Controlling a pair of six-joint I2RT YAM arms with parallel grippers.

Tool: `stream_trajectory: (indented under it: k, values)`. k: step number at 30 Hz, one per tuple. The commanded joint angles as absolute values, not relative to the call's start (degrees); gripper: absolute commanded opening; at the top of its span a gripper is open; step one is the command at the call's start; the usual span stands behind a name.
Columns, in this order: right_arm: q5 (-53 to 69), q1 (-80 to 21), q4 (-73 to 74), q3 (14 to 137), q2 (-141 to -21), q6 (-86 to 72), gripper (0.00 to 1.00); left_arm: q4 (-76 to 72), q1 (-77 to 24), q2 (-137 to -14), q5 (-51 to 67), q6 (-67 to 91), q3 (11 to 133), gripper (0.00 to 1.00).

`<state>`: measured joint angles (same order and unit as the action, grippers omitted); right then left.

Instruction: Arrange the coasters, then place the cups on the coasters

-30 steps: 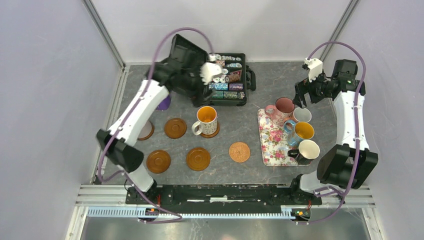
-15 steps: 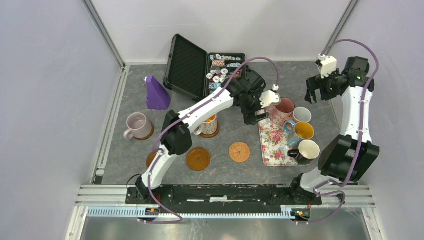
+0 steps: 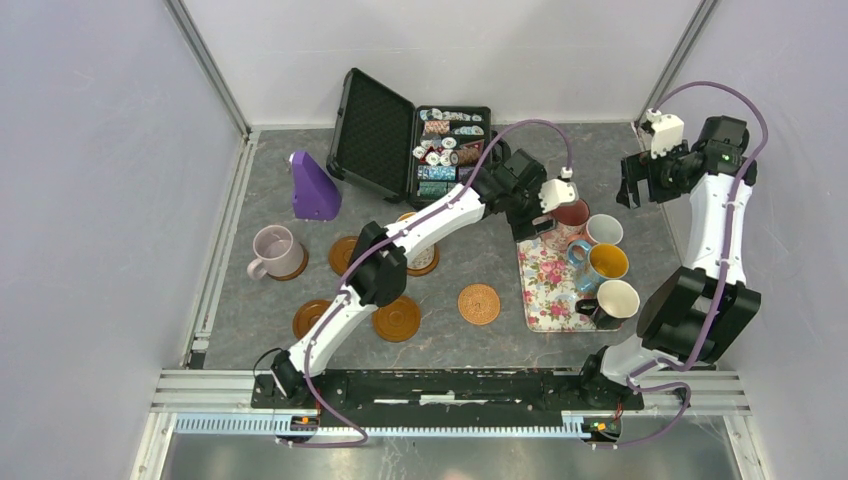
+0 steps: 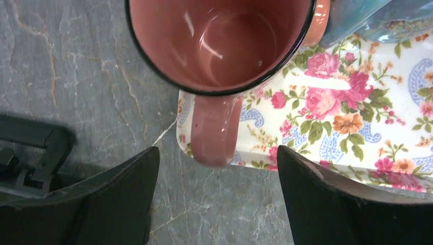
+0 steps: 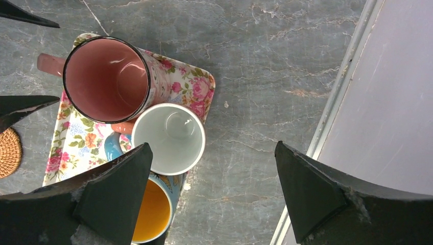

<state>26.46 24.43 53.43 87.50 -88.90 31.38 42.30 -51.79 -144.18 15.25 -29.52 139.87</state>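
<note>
Grey table (image 4: 76,76), pink mug (image 4: 219,46) rim cropped

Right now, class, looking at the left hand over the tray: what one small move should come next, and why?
Probably lower the left hand so its open fingers straddle the handle of the pink mug, then close. The handle juts past a corner of the floral tray, lined up between the fingers, and nothing is held yet. A bare brown coaster waits.

Overhead view spans the table (image 3: 470,260); both close wrist views share the pink cup (image 5: 104,79).
</note>
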Motion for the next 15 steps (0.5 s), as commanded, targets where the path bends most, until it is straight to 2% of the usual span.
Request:
stream_trajectory:
  k: [1, 7, 10, 12, 15]
  values:
    - [27.1, 25.5, 52.9, 88.8, -88.5, 31.9, 0.98, 37.6, -53.2, -146.1, 17.6, -27.7, 144.1, 0.88]
    - [27.5, 26.4, 53.1, 88.2, -88.0, 32.1, 0.98, 36.6, -53.9, -148.3, 17.6, -26.5, 144.5, 0.79]
    - [27.3, 26.9, 53.4, 88.0, -87.7, 32.8, 0.98, 36.8, -54.2, -148.8, 17.9, -26.4, 144.5, 0.68]
    - [27.4, 27.2, 53.7, 88.0, -87.6, 33.1, 0.98, 36.8, -54.6, -148.9, 17.0, -26.3, 144.4, 0.56]
    - [27.6, 27.6, 54.0, 88.1, -87.5, 33.4, 0.98, 36.7, -54.7, -148.2, 16.9, -24.9, 144.1, 0.45]
